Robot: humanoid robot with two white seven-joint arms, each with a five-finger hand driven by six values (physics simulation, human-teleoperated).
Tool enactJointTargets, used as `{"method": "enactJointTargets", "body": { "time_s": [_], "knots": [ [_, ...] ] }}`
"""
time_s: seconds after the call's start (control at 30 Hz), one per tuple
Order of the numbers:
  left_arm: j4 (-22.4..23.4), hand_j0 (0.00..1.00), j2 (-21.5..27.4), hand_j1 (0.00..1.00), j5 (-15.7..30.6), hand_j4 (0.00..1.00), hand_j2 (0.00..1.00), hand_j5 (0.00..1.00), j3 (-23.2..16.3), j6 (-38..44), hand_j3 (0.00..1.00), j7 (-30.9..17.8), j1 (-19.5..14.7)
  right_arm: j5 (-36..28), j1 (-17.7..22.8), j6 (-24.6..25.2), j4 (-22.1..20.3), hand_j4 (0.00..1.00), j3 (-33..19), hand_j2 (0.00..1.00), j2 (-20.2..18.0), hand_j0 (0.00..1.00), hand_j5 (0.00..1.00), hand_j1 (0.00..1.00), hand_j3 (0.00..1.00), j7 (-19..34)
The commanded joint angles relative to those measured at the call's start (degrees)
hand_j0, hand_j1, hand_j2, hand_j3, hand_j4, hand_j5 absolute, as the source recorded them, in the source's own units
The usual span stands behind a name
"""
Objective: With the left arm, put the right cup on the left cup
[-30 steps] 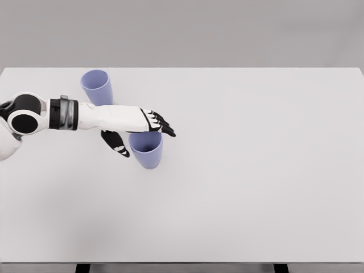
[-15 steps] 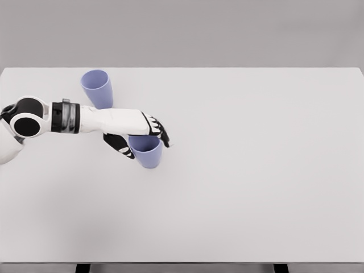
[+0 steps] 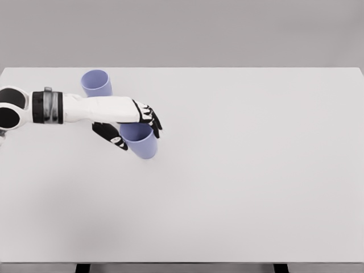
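Two lavender cups are in the head view. One cup stands upright near the table's far left edge. The other cup is held by my left hand, whose fingers curl over its rim at the far side while the thumb presses its near left side. This held cup appears raised a little off the table and tilted slightly. My white left arm reaches in from the left edge, passing just in front of the standing cup. The right arm does not show.
The white table fills the frame, with its front edge along the bottom and a grey wall behind. Nothing else stands on it.
My left hand has closed on the right cup and carried it up and to the left, toward the standing cup. The arm has drawn back leftward.
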Motion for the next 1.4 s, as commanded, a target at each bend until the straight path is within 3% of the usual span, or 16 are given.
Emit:
{"method": "enactJointTargets", "body": {
  "time_s": [0.0, 0.37, 0.63, 1.03, 1.2, 1.37],
  "knots": [
    [-1.3, 0.56, 3.1, 0.56, 2.7, 0.56, 0.56, 0.56, 0.1, 0.1, 0.56, 0.0, -0.1, 0.1, 0.0, 0.0, 0.0, 1.00, 0.0, 1.00, 0.0, 1.00, 1.00, 1.00, 1.00, 0.0],
    [-0.3, 0.56, 10.0, 0.56, 9.1, 0.56, 0.56, 0.56, -0.1, 0.1, 0.56, -0.2, -6.1, 0.1, 0.0, 0.0, 0.0, 1.00, 0.0, 1.00, 0.0, 1.00, 1.00, 1.00, 1.00, 0.0],
    [3.4, 0.56, 12.0, 0.56, 9.7, 0.56, 0.56, 0.56, -0.7, 0.1, 0.56, -0.6, -9.7, 0.1, 0.0, 0.0, 0.0, 1.00, 0.0, 1.00, 0.0, 1.00, 1.00, 1.00, 1.00, 0.0],
    [9.2, 0.56, 11.5, 0.56, 9.0, 0.56, 0.56, 0.56, -3.3, 0.1, 0.56, -1.6, -15.2, 0.0, 0.0, 0.0, 0.0, 1.00, 0.0, 1.00, 0.0, 1.00, 1.00, 1.00, 1.00, 0.0],
    [13.5, 0.57, 9.3, 0.57, 9.0, 0.57, 0.57, 0.57, -6.1, 0.1, 0.57, -1.6, -18.5, 0.0, 0.0, 0.0, 0.0, 1.00, 0.0, 1.00, 0.0, 1.00, 1.00, 1.00, 1.00, 0.0],
    [17.2, 0.57, 6.8, 0.57, 9.0, 0.57, 0.57, 0.57, -6.1, 0.1, 0.57, -1.6, -19.7, 0.0, 0.0, 0.0, 0.0, 1.00, 0.0, 1.00, 0.0, 1.00, 1.00, 1.00, 1.00, 0.0]
  ]
}}
